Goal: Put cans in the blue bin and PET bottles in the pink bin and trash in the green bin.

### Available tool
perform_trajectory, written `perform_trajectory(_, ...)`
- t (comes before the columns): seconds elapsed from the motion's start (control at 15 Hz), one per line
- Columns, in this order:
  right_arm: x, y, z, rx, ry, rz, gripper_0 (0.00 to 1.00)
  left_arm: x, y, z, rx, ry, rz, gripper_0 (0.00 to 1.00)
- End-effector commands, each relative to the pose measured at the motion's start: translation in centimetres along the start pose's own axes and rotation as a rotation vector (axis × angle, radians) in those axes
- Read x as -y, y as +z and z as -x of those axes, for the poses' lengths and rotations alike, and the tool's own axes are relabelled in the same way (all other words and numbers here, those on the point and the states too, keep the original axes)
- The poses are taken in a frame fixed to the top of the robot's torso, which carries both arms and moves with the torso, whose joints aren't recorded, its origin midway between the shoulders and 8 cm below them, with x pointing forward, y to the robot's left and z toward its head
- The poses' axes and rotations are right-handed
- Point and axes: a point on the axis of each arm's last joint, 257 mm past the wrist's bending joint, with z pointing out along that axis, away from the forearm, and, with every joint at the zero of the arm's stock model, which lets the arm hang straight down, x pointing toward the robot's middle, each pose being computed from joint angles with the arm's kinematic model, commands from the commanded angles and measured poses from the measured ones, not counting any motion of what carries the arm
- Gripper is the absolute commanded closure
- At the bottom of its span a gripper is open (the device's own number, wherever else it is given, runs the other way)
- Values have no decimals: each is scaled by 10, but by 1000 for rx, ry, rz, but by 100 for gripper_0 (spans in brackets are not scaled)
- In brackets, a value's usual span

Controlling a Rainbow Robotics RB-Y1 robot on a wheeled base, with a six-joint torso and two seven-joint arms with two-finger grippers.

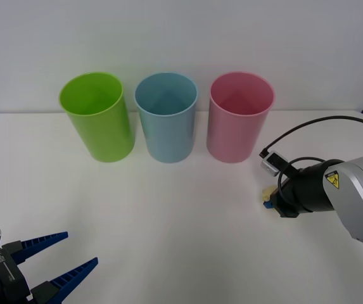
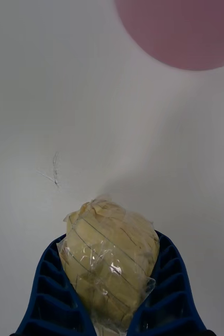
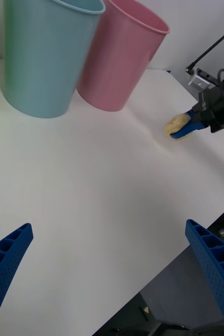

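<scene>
The trash (image 2: 109,257), a pale yellow crumpled wad in clear wrap, sits between the blue fingers of my right gripper (image 1: 267,198), which is shut on it low over the table, right of and in front of the pink bin (image 1: 240,117). The left wrist view shows the same wad (image 3: 174,126) in that gripper (image 3: 184,129). The blue bin (image 1: 166,117) stands in the middle of the row and the green bin (image 1: 97,114) at its left end. All three stand upright. My left gripper (image 1: 82,247) hangs open at the near left corner, holding nothing.
In the right wrist view the pink bin's base lies ahead and to the right of the held wad. White table (image 1: 168,221) stretches between the bins and both arms. A black cable (image 1: 308,126) loops over the right wrist. The table's near edge (image 3: 159,273) drops off beside the left gripper.
</scene>
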Motion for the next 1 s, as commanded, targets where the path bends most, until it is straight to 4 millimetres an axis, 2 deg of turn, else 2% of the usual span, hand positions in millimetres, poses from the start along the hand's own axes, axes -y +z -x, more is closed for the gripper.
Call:
perform_trajectory(0.07, -17, -26, -5, 51, 0, 12, 100, 0, 0, 0, 0, 0, 0, 0)
perform_trajectory(0.33, -53, -72, 10, 213, 33, 125, 100, 0, 0, 0, 0, 0, 0, 0)
perform_trajectory(0.53, -71, -100, 28, 314, 29, 204, 100, 0, 0, 0, 0, 0, 0, 0)
perform_trajectory(1.0, -78, -161, 92, 591, 20, 306, 100, 0, 0, 0, 0, 0, 0, 0)
